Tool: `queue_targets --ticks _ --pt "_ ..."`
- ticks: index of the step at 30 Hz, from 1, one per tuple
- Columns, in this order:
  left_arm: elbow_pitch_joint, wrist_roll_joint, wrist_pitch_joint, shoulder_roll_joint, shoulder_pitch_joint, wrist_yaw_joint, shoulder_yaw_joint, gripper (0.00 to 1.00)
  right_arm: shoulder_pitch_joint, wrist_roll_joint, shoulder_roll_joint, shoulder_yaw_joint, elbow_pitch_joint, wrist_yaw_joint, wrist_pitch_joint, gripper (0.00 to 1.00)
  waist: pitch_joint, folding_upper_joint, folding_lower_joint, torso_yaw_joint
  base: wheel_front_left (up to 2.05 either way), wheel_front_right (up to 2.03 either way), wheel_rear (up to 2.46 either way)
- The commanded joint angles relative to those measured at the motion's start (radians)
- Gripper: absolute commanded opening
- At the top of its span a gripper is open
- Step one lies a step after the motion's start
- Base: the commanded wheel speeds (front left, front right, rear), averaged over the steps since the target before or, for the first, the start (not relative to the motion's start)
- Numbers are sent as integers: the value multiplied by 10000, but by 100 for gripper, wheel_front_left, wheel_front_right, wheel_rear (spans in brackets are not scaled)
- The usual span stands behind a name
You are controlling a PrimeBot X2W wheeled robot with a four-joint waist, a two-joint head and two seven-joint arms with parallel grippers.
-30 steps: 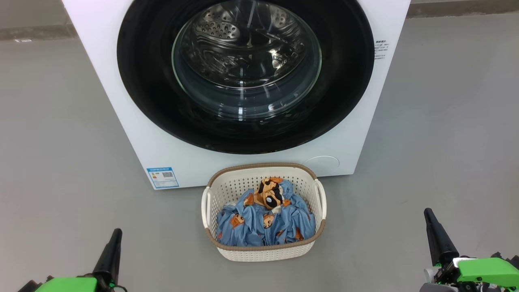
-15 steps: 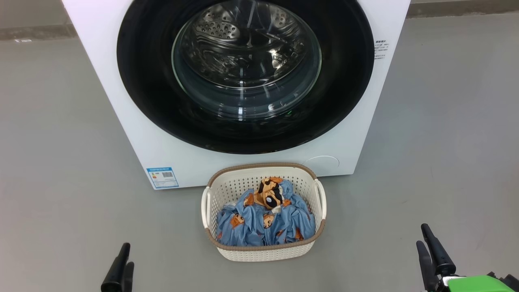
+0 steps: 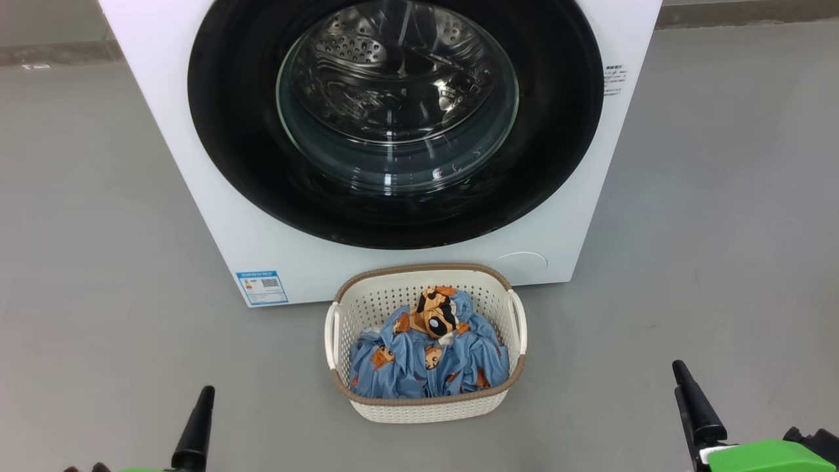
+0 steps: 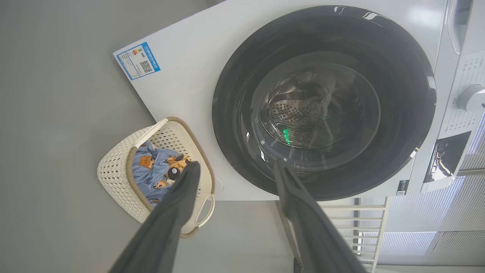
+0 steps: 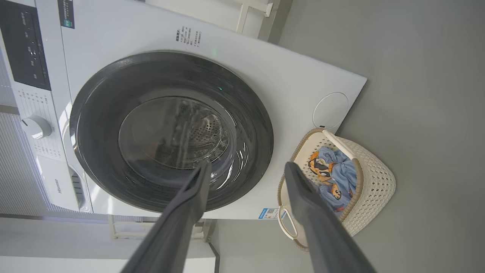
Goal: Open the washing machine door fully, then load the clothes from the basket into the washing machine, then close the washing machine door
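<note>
The white washing machine (image 3: 177, 164) stands ahead, and its door (image 3: 564, 131), black-rimmed with a glass bowl centre, lies shut flush against the front. On the floor just before it sits the cream basket (image 3: 423, 267) with the blue printed clothes (image 3: 406, 367) bundled inside. My left gripper (image 4: 235, 167) is open and empty, one dark finger (image 3: 196, 426) showing left of the basket. My right gripper (image 5: 248, 166) is open and empty too, its finger (image 3: 695, 406) well right of the basket. Both hang short of the machine, touching nothing.
Bare grey floor (image 3: 98, 262) spreads on both sides of the machine and basket. A blue label (image 3: 262, 287) and a round flap (image 3: 521, 265) mark the lower front. A control knob (image 4: 471, 98) sits above the door. A white rack (image 4: 356, 227) stands beside the machine.
Both grippers have gone from shut to open and sunk a little toward the bottom edge of the head view. The door, basket and clothes have not moved.
</note>
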Motion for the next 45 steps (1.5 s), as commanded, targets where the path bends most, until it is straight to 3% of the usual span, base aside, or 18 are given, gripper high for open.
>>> queue_targets --ticks 1,45 --pt "-325 201 -85 198 -354 -11 78 100 -391 -222 -175 95 -299 4 -107 100 -1 0 -1 0 0 0 0" --pt "-770 5737 -1345 473 -289 -22 -412 100 -251 -5324 -591 529 -781 10 -974 100 -106 0 -1 -38 0 0 0"
